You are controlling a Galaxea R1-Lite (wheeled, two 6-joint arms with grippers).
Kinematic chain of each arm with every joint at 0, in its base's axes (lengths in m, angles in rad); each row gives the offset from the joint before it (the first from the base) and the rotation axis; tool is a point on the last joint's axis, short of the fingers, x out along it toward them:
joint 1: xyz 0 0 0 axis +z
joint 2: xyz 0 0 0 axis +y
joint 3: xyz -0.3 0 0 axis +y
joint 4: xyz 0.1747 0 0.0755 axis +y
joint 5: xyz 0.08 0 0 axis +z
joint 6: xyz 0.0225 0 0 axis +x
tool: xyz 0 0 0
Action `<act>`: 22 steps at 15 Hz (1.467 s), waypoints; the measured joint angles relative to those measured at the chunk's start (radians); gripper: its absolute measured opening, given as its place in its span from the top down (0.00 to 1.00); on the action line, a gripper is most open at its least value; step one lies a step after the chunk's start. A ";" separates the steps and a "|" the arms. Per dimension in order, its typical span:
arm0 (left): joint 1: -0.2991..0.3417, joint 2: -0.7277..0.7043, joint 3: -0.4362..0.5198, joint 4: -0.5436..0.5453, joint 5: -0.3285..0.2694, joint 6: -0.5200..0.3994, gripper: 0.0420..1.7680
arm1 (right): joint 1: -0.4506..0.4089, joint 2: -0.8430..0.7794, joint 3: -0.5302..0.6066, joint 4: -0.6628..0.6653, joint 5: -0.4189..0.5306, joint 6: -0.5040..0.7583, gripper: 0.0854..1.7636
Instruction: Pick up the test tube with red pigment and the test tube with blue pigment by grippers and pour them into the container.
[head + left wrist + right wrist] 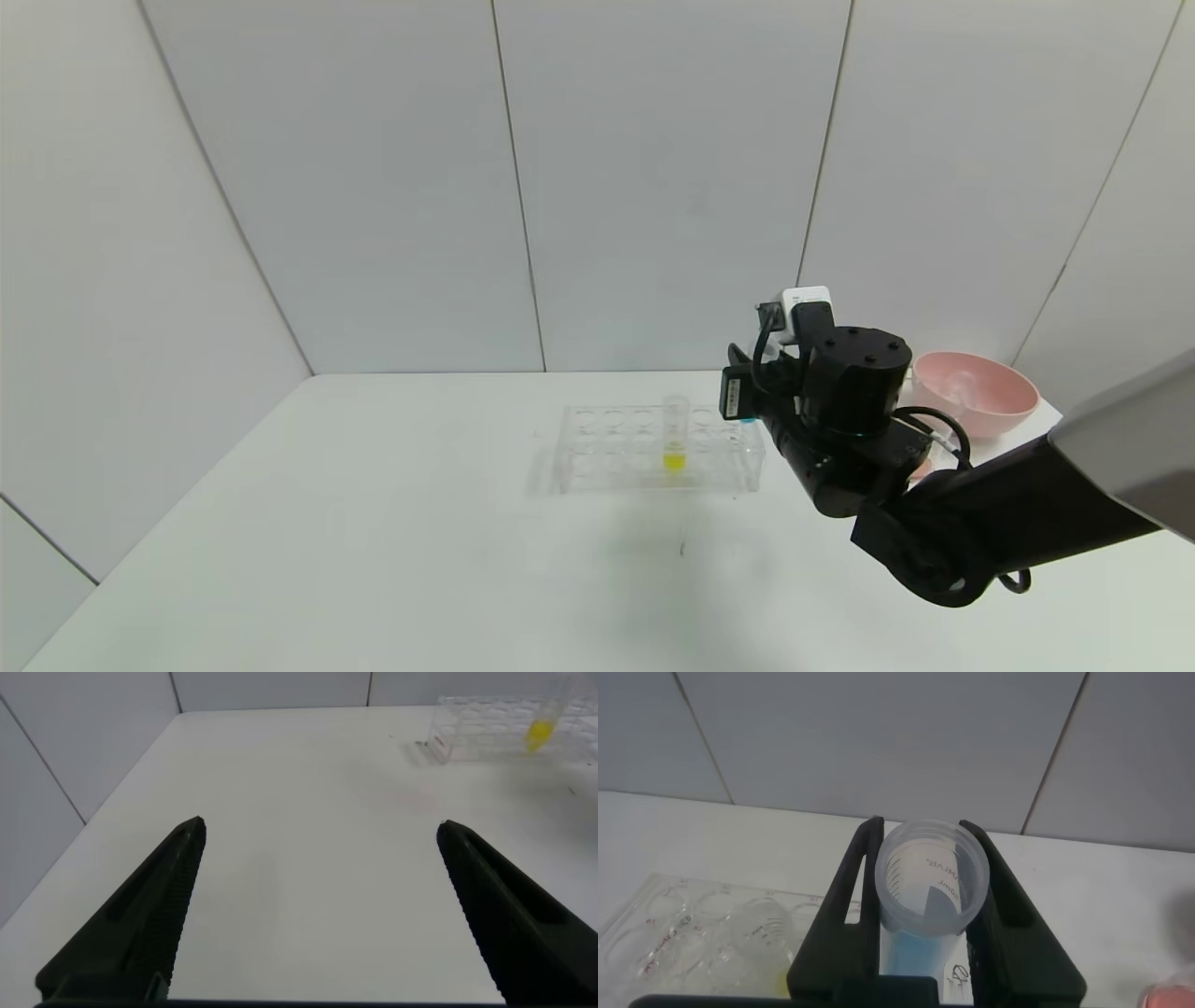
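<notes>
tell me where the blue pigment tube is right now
The test tube with blue pigment is clamped upright in the right gripper, at the right end of the clear tube rack, with the pink bowl farther right.

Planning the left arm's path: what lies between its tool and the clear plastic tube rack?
Only bare white table, as the left wrist view shows, between tool and rack.

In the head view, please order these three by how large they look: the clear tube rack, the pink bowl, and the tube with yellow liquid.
1. Clear tube rack, the widest.
2. Pink bowl, partly hidden by the right arm, so its full size is unsure.
3. Tube with yellow liquid, the smallest, upright in the rack.
</notes>
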 joint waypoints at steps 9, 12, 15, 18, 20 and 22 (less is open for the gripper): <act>0.000 0.000 0.000 0.000 0.000 0.000 0.00 | -0.140 -0.224 0.264 0.062 0.497 -0.039 0.71; 0.000 0.000 0.000 0.000 0.000 0.000 0.00 | -0.347 -0.366 0.373 0.129 0.782 -0.111 0.71; 0.000 0.000 0.000 0.000 0.000 0.000 0.00 | -0.574 -0.480 0.406 0.294 1.022 -0.191 0.71; 0.000 0.000 0.000 0.000 0.000 0.000 0.00 | -0.777 -0.535 0.341 0.532 1.162 -0.364 0.71; 0.000 0.000 0.000 0.000 0.000 0.000 0.00 | -0.861 -0.538 0.233 0.718 1.187 -0.474 0.71; 0.000 0.000 0.000 0.000 0.000 0.000 0.00 | -0.906 -0.524 0.104 0.929 1.194 -0.601 0.71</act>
